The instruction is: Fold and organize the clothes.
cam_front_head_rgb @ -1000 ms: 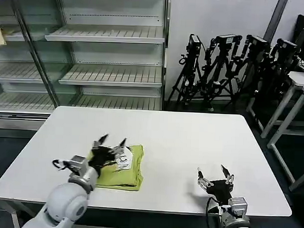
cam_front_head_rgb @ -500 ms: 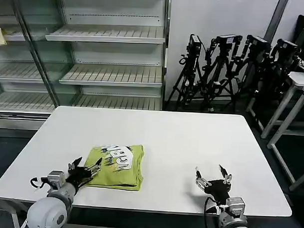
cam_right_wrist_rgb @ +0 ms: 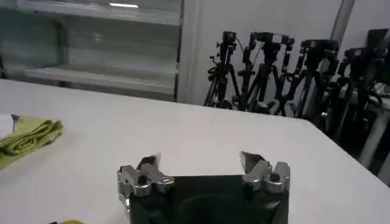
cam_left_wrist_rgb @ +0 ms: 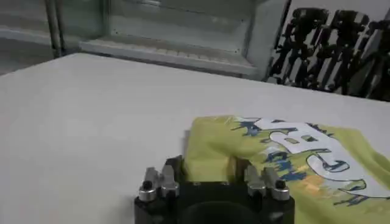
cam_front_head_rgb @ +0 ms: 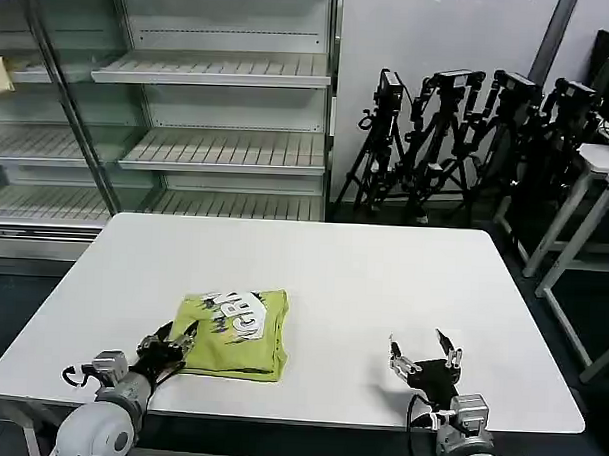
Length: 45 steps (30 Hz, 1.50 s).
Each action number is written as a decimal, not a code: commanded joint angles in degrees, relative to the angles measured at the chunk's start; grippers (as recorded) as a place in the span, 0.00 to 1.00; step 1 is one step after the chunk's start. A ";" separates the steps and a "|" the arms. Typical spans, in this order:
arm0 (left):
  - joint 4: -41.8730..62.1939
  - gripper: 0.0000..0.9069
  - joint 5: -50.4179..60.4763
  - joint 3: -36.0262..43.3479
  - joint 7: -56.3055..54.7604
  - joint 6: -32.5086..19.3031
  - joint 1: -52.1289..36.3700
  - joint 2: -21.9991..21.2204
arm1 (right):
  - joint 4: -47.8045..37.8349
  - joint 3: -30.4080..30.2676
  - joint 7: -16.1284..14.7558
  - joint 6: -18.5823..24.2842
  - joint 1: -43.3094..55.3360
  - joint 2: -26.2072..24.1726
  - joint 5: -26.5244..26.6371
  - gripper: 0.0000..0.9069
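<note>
Left arm low at the white table's (cam_front_head_rgb: 383, 281) near edge, left gripper (cam_front_head_rgb: 168, 345) spread wide, holding nothing, fingertips right at the folded lime T-shirt (cam_front_head_rgb: 236, 331) with its printed side up. Right arm sits low too, right gripper (cam_front_head_rgb: 425, 356) splayed and unloaded, well apart from the shirt.

A white table (cam_front_head_rgb: 363, 280) stood in the foreground. Behind it on the left rose pale metal shelves (cam_front_head_rgb: 218, 135) (their slatted boards bare). Black tripods (cam_front_head_rgb: 458, 143) leaned against a white wall (cam_front_head_rgb: 431, 42). Another white table (cam_front_head_rgb: 602, 168) sat far right.
</note>
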 commanded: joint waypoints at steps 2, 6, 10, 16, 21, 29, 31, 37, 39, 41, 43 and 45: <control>1.06 0.01 -0.46 1.11 1.28 -1.09 0.29 -0.81 | -0.01 0.04 0.00 0.02 -0.04 0.04 -0.03 1.00; 1.29 0.01 1.64 0.83 1.99 -1.48 0.16 -0.89 | 0.09 -0.09 0.04 0.04 -0.06 0.08 -0.06 1.00; 0.98 0.01 2.08 -1.42 2.19 -0.22 0.47 0.78 | -0.07 -0.26 0.03 0.10 0.09 0.04 -0.07 1.00; 0.83 0.00 5.51 -11.00 5.23 1.06 2.04 8.66 | -0.28 -0.86 0.04 0.21 0.35 0.08 -0.10 1.00; 5.32 0.00 15.00 -25.81 11.36 0.77 3.68 21.67 | -0.20 -1.02 0.02 0.33 0.63 -0.18 -0.06 1.00; 6.36 0.00 23.99 -39.44 17.15 0.10 8.03 32.50 | -0.55 -1.76 0.03 0.62 0.92 0.31 -0.06 1.00; 0.46 0.00 24.21 -37.34 16.99 1.18 9.06 30.34 | -0.56 -1.79 0.01 0.62 0.79 0.56 -0.12 1.00; -17.59 0.00 31.60 -5.97 6.48 0.69 10.24 12.78 | -0.41 -1.21 0.03 0.66 -0.19 0.64 -0.30 1.00; -19.19 0.00 37.23 5.30 3.46 -2.25 8.46 8.77 | -0.07 -0.82 0.02 0.62 -0.65 0.42 -0.35 1.00; -20.12 0.00 38.92 16.60 1.64 -3.28 4.89 5.36 | 0.08 -0.43 0.00 0.62 -1.05 0.15 -0.36 1.00; -20.06 0.00 39.15 23.26 1.71 -3.83 0.99 1.61 | 0.39 -0.18 0.01 0.48 -1.44 0.21 -0.68 1.00; -18.90 0.00 39.90 28.88 3.68 -3.65 -2.08 -0.90 | 0.53 0.18 -0.03 0.48 -1.75 0.19 -0.81 1.00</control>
